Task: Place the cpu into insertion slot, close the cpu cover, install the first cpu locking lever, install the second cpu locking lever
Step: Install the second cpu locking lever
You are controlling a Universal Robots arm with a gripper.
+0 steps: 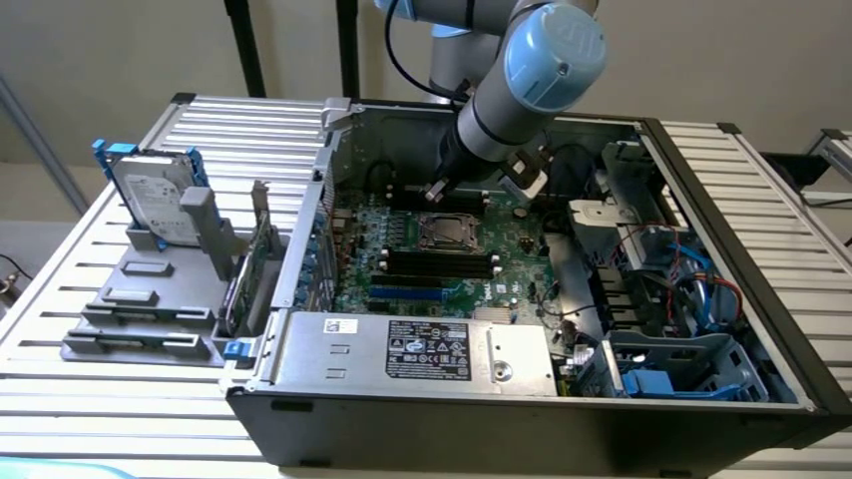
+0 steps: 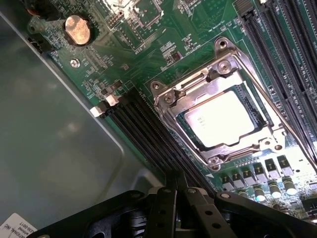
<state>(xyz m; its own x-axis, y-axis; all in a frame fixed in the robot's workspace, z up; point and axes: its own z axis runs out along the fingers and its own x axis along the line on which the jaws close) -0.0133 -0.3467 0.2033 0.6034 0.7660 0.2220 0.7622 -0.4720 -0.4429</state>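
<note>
1. Cpu (image 2: 225, 118) is lying flat in the insertion slot (image 2: 233, 140) with its pale metal top facing up. It looks square to the slot, whose dark rim shows around it.
2. Handling-wise I'd call it light, thin and stiff, with a smooth top that's probably slippery. The contact side is the fragile bit, so opposite edges are the only place I'd pinch it.
3. Cpu cover (image 2: 195, 96) is down over the slot and frames the chip through its window. It looks like thin, springy sheet metal, so I'd push on the solid frame and never on the chip.
4. Locking levers (image 2: 181, 134) are stiff wire running along the sides of the slot. Can't tell if they're hooked down.
5. Tool (image 2: 174, 208) hangs over the board near the slot, on the far side of the black memory slots (image 2: 148, 134). Its fingers are pressed together with nothing in them.
6. Further out from the slot there's a coin battery (image 2: 78, 29), and the case (image 1: 399, 409) sits on the slatted table (image 1: 107, 399).
</note>
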